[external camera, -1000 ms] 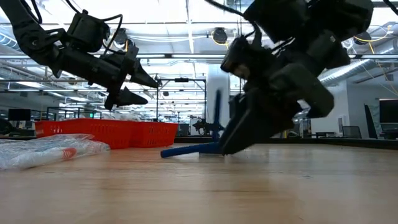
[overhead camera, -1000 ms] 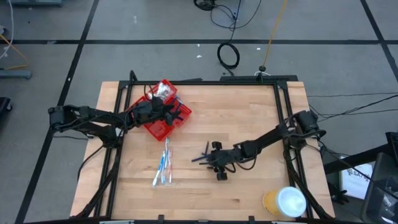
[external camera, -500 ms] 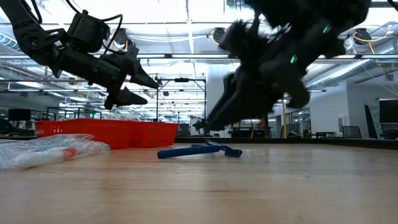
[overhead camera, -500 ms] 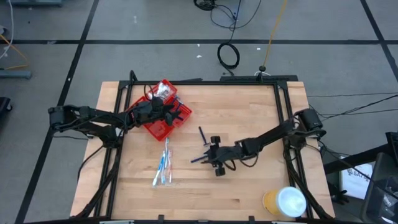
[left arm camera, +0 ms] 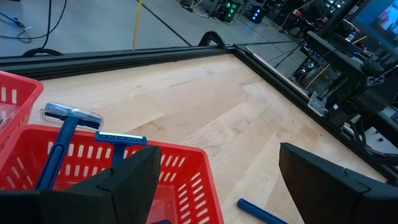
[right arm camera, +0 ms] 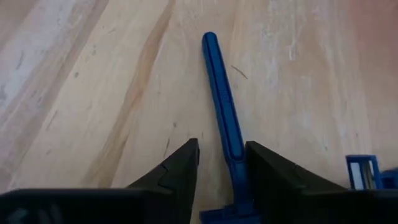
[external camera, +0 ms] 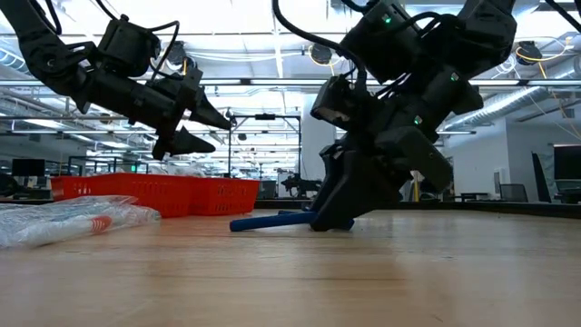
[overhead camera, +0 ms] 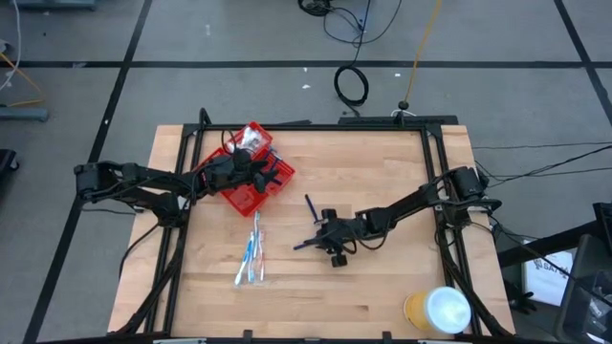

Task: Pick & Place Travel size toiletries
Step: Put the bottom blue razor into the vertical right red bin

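Two dark blue razors lie flat on the wooden table, one [overhead camera: 304, 244] at my right gripper [overhead camera: 323, 237], the other [overhead camera: 309, 204] just beyond it. My right gripper is down at the table, fingers astride the near razor's handle [right arm camera: 219, 106] with a narrow gap showing. The second razor's head [right arm camera: 360, 171] lies beside it. My left gripper [overhead camera: 271, 170] hangs wide open above the red tray [overhead camera: 241, 198], which holds two more blue razors [left arm camera: 62, 143] and a white packet [overhead camera: 247, 141]. Blue-and-white toothbrushes [overhead camera: 251, 256] lie near the table's middle left. My right gripper slants down from the table's right, its fingers along the razor's handle [right arm camera: 235, 152], one on each side. Table shows between the handle and one finger [right arm camera: 183, 165]. The other finger [right arm camera: 267, 168] lies close against the handle; whether it touches I cannot tell. The razor lies flat on the table.
A large yellow roll with a white top [overhead camera: 438, 311] stands at the near right corner. A black frame [overhead camera: 287, 126] runs round the tabletop. Bare wood lies between the tray and the right gripper and along the near edge.
My right gripper has shifted a little toward the table's left and far side, lifting first and then coming down onto the near razor. A razor that stood upright beside it has fallen flat, farther toward the far edge.
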